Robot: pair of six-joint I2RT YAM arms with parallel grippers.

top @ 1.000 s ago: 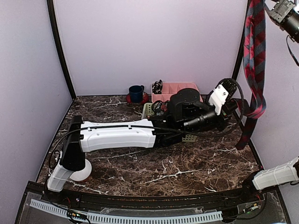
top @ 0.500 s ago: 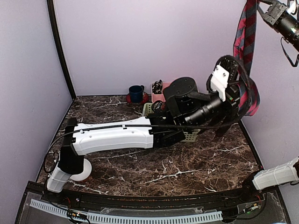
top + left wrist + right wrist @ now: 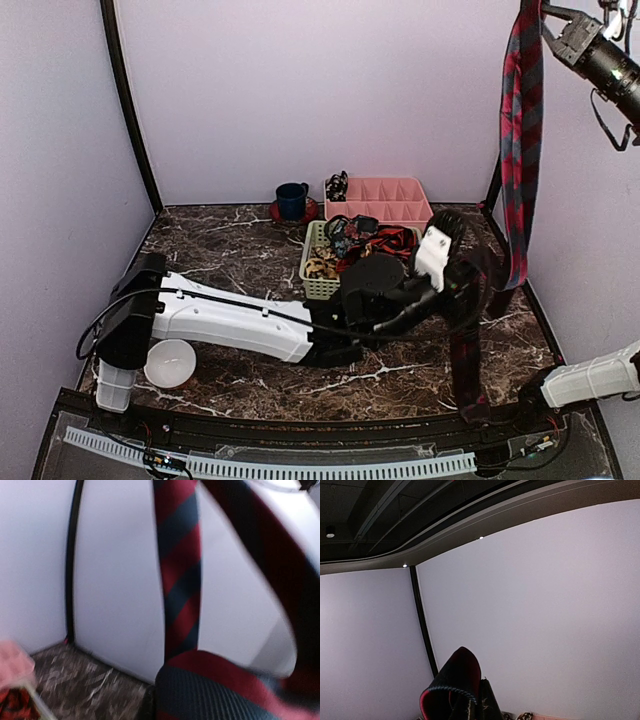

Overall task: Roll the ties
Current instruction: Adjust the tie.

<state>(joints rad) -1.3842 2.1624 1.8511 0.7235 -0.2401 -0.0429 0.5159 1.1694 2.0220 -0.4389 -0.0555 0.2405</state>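
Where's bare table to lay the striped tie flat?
Free: back-left marble between the mug, the left wall and the left arm; narrow front strip between bowl and hanging tie. Crowded: basket, pink tray.

We see the cup point(image 3: 292, 199) far back, the tray point(image 3: 395, 212) right of it, the basket point(image 3: 310, 262) just nearer (ties point(image 3: 385, 240) inside), the bowl point(image 3: 168, 362) near left, a tie point(image 3: 519, 150) hanging right.
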